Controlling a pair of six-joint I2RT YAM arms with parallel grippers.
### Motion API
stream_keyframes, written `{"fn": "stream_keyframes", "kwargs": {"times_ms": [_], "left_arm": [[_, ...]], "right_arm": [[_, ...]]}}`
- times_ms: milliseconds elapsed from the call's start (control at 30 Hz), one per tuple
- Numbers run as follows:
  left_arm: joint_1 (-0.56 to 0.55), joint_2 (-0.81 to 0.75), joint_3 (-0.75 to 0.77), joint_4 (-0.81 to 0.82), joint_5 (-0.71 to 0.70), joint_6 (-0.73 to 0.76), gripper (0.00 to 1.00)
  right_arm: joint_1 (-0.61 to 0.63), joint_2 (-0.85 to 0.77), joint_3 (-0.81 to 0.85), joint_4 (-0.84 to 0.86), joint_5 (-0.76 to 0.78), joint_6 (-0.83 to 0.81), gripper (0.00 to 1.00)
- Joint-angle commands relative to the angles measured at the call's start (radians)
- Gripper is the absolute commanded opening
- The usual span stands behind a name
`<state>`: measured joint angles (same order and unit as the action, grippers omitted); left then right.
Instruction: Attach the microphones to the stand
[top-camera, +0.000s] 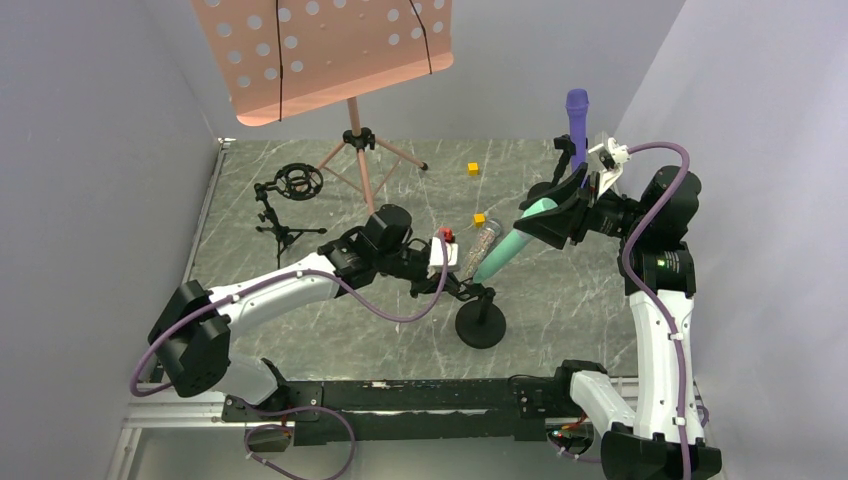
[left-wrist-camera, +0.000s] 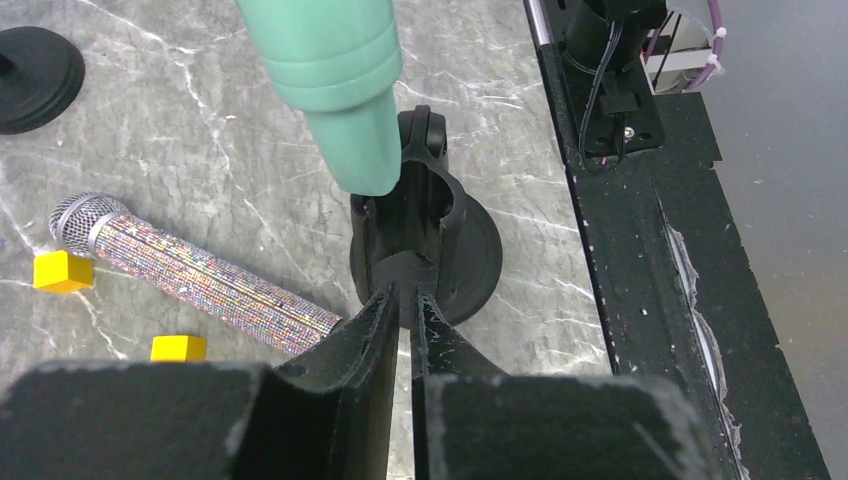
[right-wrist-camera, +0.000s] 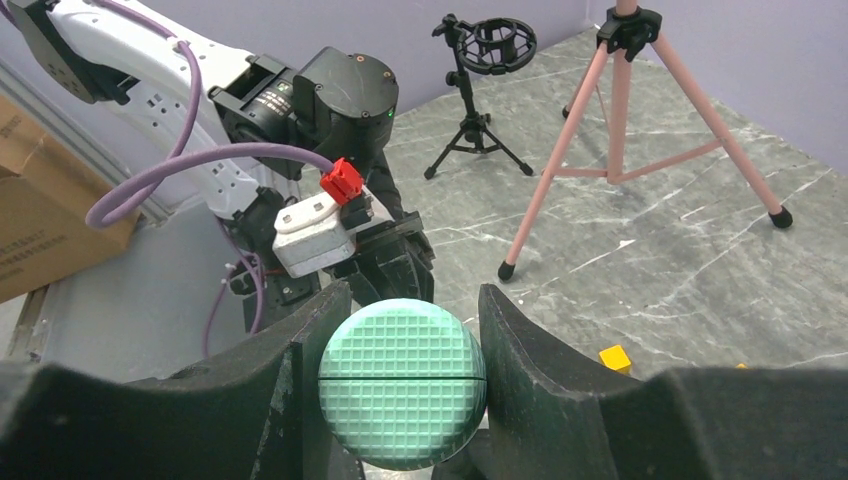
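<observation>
My right gripper (top-camera: 548, 222) is shut on the mint-teal microphone (top-camera: 503, 252) near its head, which fills the gap between the jaws in the right wrist view (right-wrist-camera: 402, 385). The microphone slants down to the left. Its tail (left-wrist-camera: 345, 110) sits at the mouth of the black clip (left-wrist-camera: 420, 205) on the round-based stand (top-camera: 480, 325). My left gripper (left-wrist-camera: 405, 293) is shut on the lower part of that clip. The glittery silver-pink microphone (left-wrist-camera: 200, 280) lies on the table behind the stand. The purple microphone (top-camera: 577, 112) stands upright in a holder at the back right.
A pink music stand (top-camera: 320, 50) on a tripod (right-wrist-camera: 620, 130) is at the back. A small black shock-mount stand (top-camera: 290, 190) is at the back left. Yellow cubes (left-wrist-camera: 62, 270) (left-wrist-camera: 178, 348) lie near the glittery microphone. Another black round base (left-wrist-camera: 35, 70) is nearby.
</observation>
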<state>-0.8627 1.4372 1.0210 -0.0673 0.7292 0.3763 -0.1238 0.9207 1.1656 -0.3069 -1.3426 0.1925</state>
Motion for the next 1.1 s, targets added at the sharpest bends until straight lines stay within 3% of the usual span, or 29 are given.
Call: {"fn": "stream_keyframes", "kwargs": {"times_ms": [0, 400, 767, 1067], "left_arm": [[-0.009, -0.034, -0.012, 0.031, 0.028, 0.002, 0.14], [-0.022, -0.022, -0.019, 0.060, 0.004, -0.030, 0.15], [-0.044, -0.007, -0.033, 0.130, -0.017, -0.067, 0.39], [-0.049, 0.013, -0.050, 0.151, -0.011, -0.104, 0.43]], "right_arm": [[-0.007, -0.020, -0.001, 0.006, -0.001, -0.009, 0.11], [-0.010, -0.024, -0.033, 0.058, -0.018, 0.037, 0.11], [-0.011, -0.031, -0.056, 0.059, -0.026, 0.031, 0.12], [-0.009, -0.044, -0.092, 0.021, -0.054, -0.014, 0.12]]}}
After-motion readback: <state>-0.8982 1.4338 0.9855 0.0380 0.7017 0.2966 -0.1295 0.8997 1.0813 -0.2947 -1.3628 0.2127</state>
